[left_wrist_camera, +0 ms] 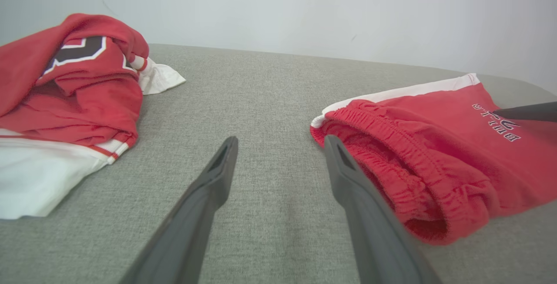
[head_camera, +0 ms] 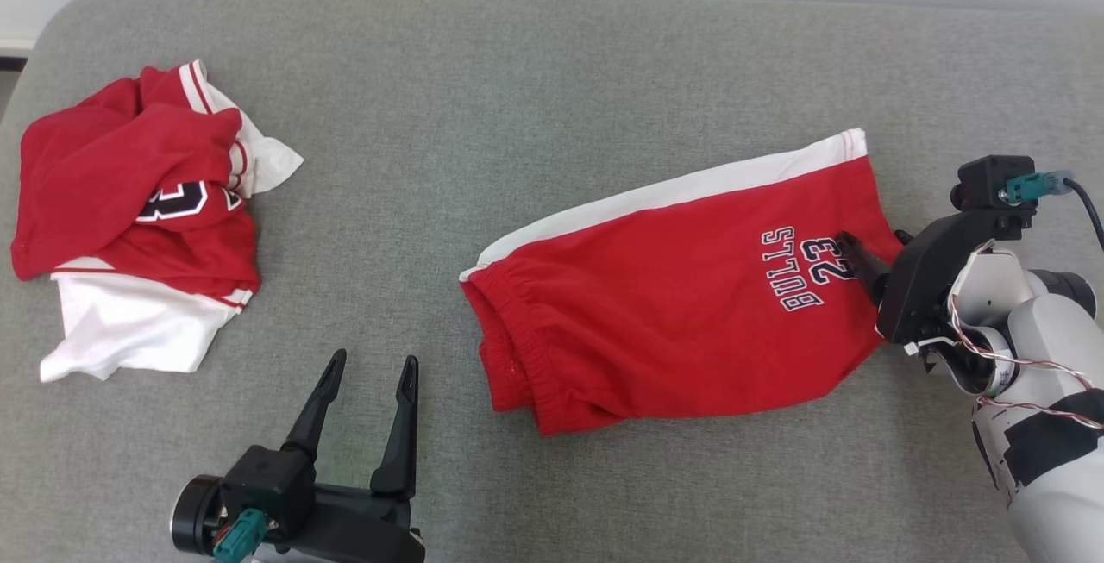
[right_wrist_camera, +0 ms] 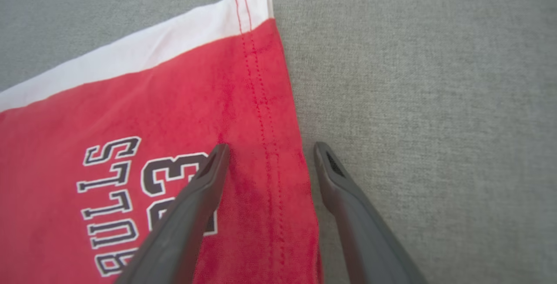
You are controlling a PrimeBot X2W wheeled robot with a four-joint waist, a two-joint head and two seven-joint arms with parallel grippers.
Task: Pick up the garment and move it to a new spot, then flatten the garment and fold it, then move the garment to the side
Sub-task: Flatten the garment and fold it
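The garment, a pair of red shorts point(head_camera: 681, 313) with a white side stripe and "BULLS 23" print, lies folded flat on the grey cushion, right of centre, waistband toward the left. My right gripper point(head_camera: 875, 241) is open at the leg hem. In the right wrist view its fingers point(right_wrist_camera: 270, 147) straddle the hem edge point(right_wrist_camera: 270, 145), one over the red cloth and one over the bare cushion, with nothing held. My left gripper point(head_camera: 373, 360) is open low at the front, just left of the waistband point(left_wrist_camera: 391, 145). It is empty, with bare cushion between its fingers point(left_wrist_camera: 279, 140).
A crumpled red and white jersey point(head_camera: 138, 218) lies in a heap at the left of the grey cushion point(head_camera: 535, 89), also seen in the left wrist view point(left_wrist_camera: 74, 101). A pale wall point(left_wrist_camera: 304, 10) rises behind the cushion's far edge.
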